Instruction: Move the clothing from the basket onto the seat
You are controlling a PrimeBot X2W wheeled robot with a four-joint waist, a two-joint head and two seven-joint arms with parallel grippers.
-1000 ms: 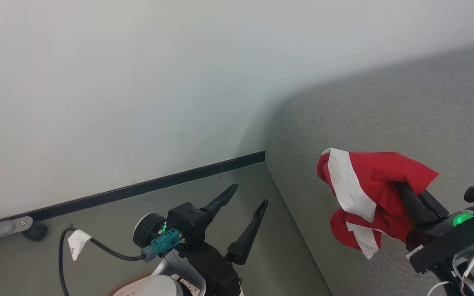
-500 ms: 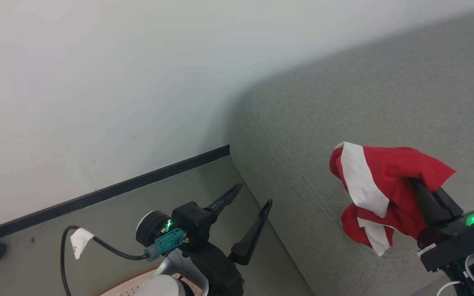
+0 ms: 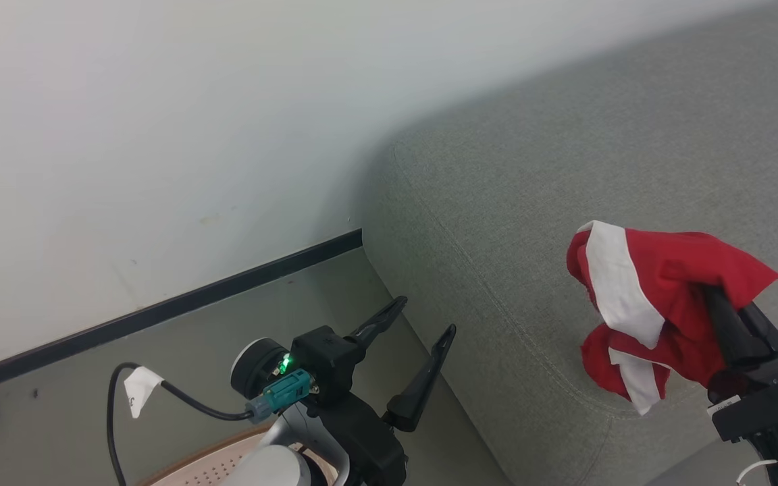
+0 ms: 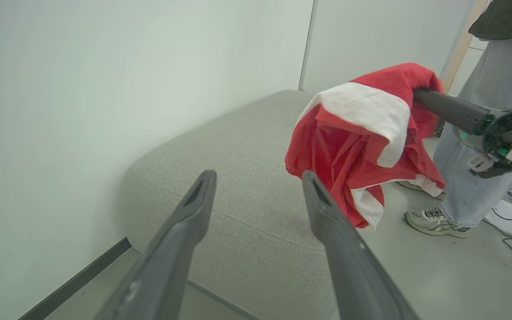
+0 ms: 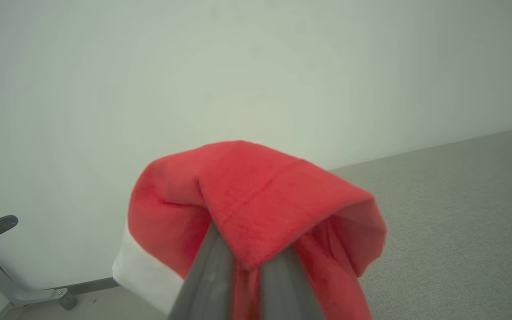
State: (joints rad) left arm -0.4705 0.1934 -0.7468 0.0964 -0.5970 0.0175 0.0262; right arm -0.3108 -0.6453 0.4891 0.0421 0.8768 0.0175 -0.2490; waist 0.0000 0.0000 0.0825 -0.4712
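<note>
Nearest the robot, the basket sits at the bottom edge of the head view, under the left arm. The left gripper is over the floor beside the seat, fingers apart and empty. The right gripper is clamped on a red-and-white garment, which hangs by the seat's front edge without resting on it.

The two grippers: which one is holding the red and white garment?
The right gripper: it is shut on the garment, which hangs from it by the seat. The left gripper is open and holds nothing.
</note>
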